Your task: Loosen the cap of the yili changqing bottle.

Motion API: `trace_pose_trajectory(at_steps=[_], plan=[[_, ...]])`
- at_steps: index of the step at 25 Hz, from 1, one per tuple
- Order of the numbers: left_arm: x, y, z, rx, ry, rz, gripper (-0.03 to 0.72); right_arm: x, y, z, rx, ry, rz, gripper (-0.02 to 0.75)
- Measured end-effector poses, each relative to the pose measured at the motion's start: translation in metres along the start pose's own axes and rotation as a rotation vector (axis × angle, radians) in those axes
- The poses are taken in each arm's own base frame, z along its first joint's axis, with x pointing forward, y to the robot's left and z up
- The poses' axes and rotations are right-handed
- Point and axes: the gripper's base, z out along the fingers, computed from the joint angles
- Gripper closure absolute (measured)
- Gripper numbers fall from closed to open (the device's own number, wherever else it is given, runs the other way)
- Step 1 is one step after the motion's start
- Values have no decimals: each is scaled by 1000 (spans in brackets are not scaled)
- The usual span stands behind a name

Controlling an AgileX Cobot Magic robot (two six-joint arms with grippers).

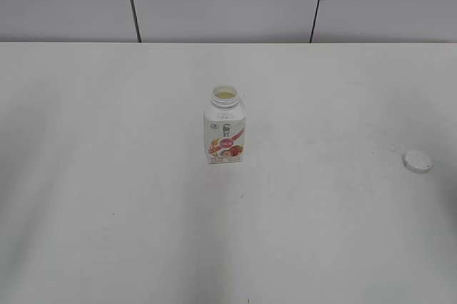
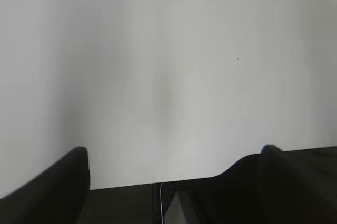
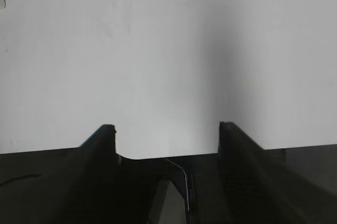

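The yili changqing bottle (image 1: 225, 129) is standing upright in the middle of the white table (image 1: 107, 175). Its neck is showing open at the top. The cap (image 1: 417, 161) is lying flat on the table, far off to the right. The left gripper (image 2: 174, 182) is hanging with its fingers wide apart, holding nothing. The right gripper (image 3: 167, 145) is also spread open and holding nothing, well short of the cap.

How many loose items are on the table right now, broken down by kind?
Small squarish white plastic drink bottle with a pink-red label, standing upright with its neck open: 1
Small round white plastic screw cap, lying apart from the bottle toward the table's right edge: 1
Total: 2
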Motion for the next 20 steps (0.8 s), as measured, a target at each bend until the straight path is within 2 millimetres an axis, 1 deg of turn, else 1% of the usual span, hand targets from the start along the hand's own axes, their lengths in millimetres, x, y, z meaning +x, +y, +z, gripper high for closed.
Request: trace_pose_trajectory(at_steps=[1, 2, 3, 8, 11, 16, 18, 20], plan=[[12, 3, -10, 11, -57, -6, 96, 10, 0, -4, 3, -20, -5, 257], [21, 6, -15, 18, -91, -9, 96, 22, 0, -11, 8, -61, -13, 257], [29, 7, -17, 22, -114, -11, 96, 31, 0, -16, 10, -86, -18, 257], [74, 17, -29, 52, -259, -27, 97, 79, -1, -22, 15, -188, -68, 257], [99, 22, -32, 69, -348, -36, 97, 104, -2, -25, 19, -275, -117, 257], [133, 28, -31, 99, -474, -51, 97, 136, -3, -26, 30, -406, -181, 257], [144, 30, -29, 110, -516, -56, 97, 147, -4, -22, 33, -440, -192, 257], [148, 31, -29, 114, -530, -58, 97, 156, -5, -19, 36, -477, -200, 257]])
